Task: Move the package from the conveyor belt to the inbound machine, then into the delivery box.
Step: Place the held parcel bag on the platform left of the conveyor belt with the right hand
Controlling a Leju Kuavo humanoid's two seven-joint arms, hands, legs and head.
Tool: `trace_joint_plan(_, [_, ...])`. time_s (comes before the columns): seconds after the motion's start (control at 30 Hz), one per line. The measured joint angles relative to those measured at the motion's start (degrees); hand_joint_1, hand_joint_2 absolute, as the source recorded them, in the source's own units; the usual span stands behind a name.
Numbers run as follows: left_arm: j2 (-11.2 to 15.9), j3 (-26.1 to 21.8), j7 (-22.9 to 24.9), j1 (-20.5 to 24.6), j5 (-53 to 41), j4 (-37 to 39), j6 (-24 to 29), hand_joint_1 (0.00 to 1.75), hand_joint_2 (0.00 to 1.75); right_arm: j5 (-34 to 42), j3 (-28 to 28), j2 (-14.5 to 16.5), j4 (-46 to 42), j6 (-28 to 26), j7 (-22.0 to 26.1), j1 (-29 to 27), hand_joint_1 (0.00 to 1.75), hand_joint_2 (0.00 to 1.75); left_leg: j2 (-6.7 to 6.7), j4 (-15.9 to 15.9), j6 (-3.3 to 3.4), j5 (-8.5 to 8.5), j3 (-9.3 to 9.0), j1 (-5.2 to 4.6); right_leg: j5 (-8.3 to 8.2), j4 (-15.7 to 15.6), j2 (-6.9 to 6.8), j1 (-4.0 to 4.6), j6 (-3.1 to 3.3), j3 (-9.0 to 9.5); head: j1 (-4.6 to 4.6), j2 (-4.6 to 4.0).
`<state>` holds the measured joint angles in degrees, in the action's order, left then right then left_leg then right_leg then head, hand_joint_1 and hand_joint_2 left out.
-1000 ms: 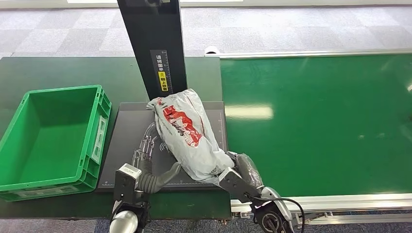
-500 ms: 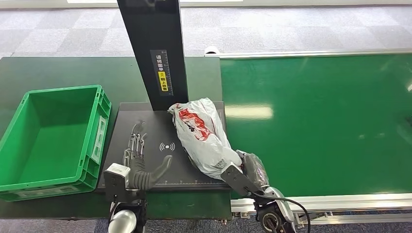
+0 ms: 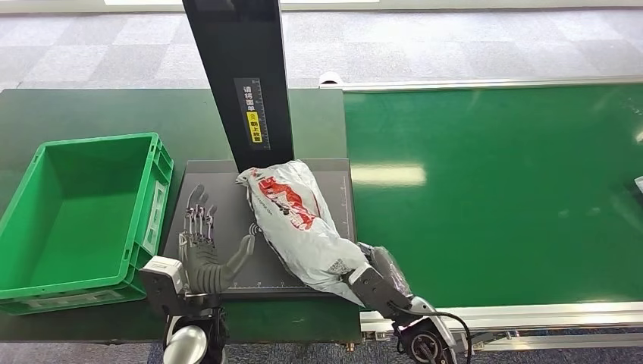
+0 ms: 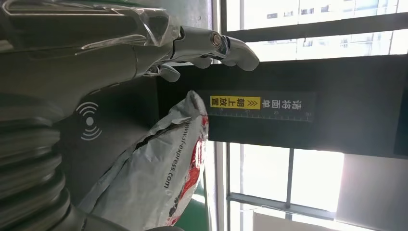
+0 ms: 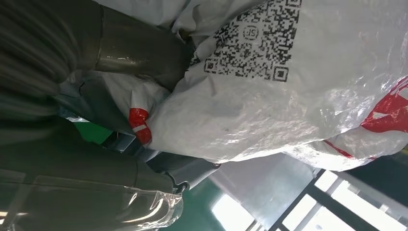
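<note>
So the package (image 3: 297, 221) is held up over the inbound machine (image 3: 227, 199) pad, long axis running diagonally from the post down to the right robot hand (image 3: 377, 277), which grips its near end. Half a second ago it was further right. Left robot hand (image 3: 199, 244) is spread open, holding nothing, beside it.

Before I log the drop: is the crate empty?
Empty: the crate shows bare green floor; the package is held above the scanner pad.

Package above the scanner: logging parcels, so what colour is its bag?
White with red print, clearest in the head view: package.
</note>
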<state>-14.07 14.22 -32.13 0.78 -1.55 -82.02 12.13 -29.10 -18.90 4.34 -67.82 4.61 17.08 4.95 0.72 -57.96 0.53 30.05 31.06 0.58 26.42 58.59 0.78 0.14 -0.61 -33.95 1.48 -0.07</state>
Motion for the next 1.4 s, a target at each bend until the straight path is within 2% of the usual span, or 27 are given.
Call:
trace_joint_plan(0.13, [0.13, 0.18, -0.02, 0.06, 0.26, 0.23, 0.02, 0.00, 1.75, 3.68, 0.00, -0.07, 0.95, 4.05, 2.16, 0.47, 1.75, 1.75, 0.01, 0.00, 0.00, 0.00, 0.00, 0.00, 0.00, 0.00, 0.00, 0.00, 0.00, 0.00, -0.01, 0.00])
trace_joint_plan(0.6, [0.26, 0.70, -0.22, 0.15, 1.08, 0.62, 0.04, 0.00, 1.75, 3.82, 0.02, -0.32, 2.91, 4.05, 2.60, 1.41, 1.71, 1.75, 0.00, 0.00, 0.00, 0.00, 0.00, 0.00, 0.00, 0.00, 0.00, 0.00, 0.00, 0.00, -0.01, 0.00])
trace_joint_plan(0.63, [0.31, 0.70, -0.27, 0.14, 1.18, 0.62, 0.04, 0.00, 1.75, 3.56, 0.02, -0.36, 3.06, 3.76, 2.62, 1.58, 1.40, 1.75, 0.00, 0.00, 0.00, 0.00, 0.00, 0.00, 0.00, 0.00, 0.00, 0.00, 0.00, 0.00, -0.01, 0.00])
trace_joint_plan(0.73, [0.54, 0.72, -0.33, 0.12, 1.35, 0.62, 0.07, 0.00, 1.75, 2.12, -0.08, -0.49, 3.58, 2.33, 2.41, 2.27, 0.13, 1.75, 0.00, 0.00, 0.00, 0.00, 0.00, 0.00, 0.00, 0.00, 0.00, 0.00, 0.00, 0.01, -0.01, 0.00])
trace_joint_plan(0.77, [0.62, 0.73, -0.33, 0.10, 1.39, 0.61, 0.10, 0.00, 1.75, 1.38, -0.18, -0.55, 3.76, 1.64, 2.21, 2.53, 0.00, 1.75, 0.00, 0.00, 0.00, 0.00, 0.00, 0.00, 0.00, 0.00, 0.00, 0.00, 0.00, 0.01, -0.01, 0.00])
trace_joint_plan(0.97, [0.92, 0.66, -0.50, -0.16, 2.21, 0.45, 0.91, 0.00, 1.75, -4.33, -0.91, -0.80, 4.19, -4.83, 0.00, 3.41, 0.00, 1.75, 0.01, 0.00, 0.00, 0.00, 0.00, 0.00, 0.00, 0.01, 0.00, 0.00, 0.00, 0.01, -0.01, 0.00])
trace_joint_plan(1.1, [0.69, 0.09, -1.87, -0.76, 5.13, -0.75, 2.73, 0.00, 1.75, -7.18, -1.05, -0.83, 3.31, -9.35, 1.16, 3.27, 0.00, 1.75, 0.01, 0.00, 0.00, 0.00, 0.00, 0.00, 0.00, 0.00, 0.00, 0.00, 0.00, 0.00, 0.00, 0.00])
trace_joint_plan(1.4, [0.62, -0.61, -2.84, -0.93, 7.30, -1.78, 3.57, 0.00, 1.75, -4.75, -0.67, -0.84, -1.43, -11.80, 5.49, 1.76, 0.00, 1.75, 0.00, 0.00, 0.00, 0.00, -0.02, 0.00, 0.00, 0.00, 0.00, 0.00, 0.00, 0.01, -0.01, 0.00])
